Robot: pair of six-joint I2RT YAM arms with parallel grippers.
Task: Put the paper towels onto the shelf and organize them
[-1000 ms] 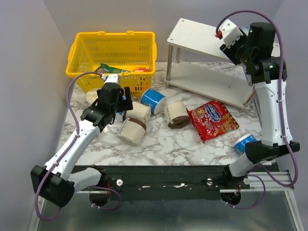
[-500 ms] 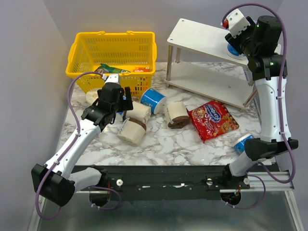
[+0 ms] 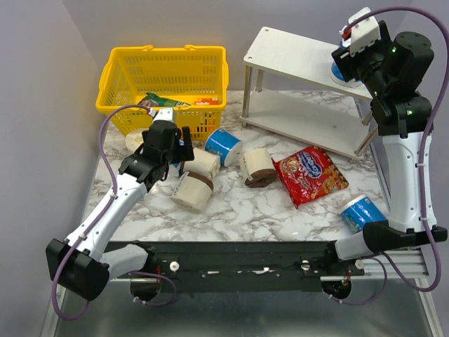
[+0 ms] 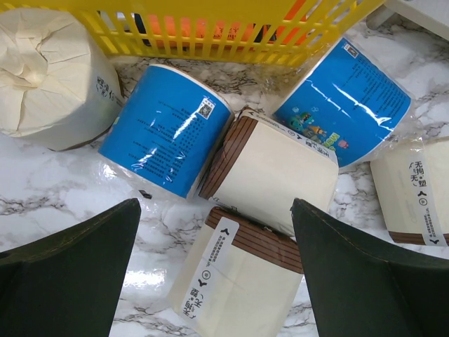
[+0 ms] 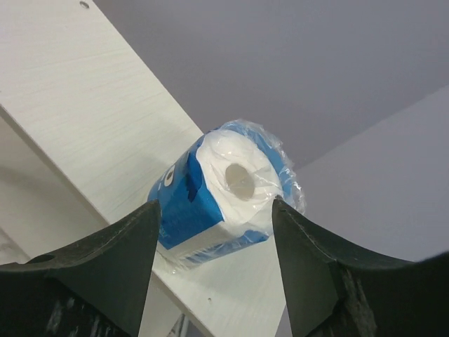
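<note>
The white two-tier shelf stands at the back right. One blue-wrapped paper towel roll stands on its top board near the right end. My right gripper is open just to the right of that roll, a finger on each side and not gripping it. My left gripper hangs open over a cluster of rolls by the basket. Below it lie two blue rolls and two cream brown-banded ones. Another blue roll lies at the front right.
The yellow basket holds some packets at the back left. A red snack bag lies in the middle, beside a cream roll. Another cream roll sits against the basket's left front. The shelf's lower board is bare.
My right arm has pulled up and to the right while its jaws widened, leaving the blue roll on the top board. The left arm has not moved.
</note>
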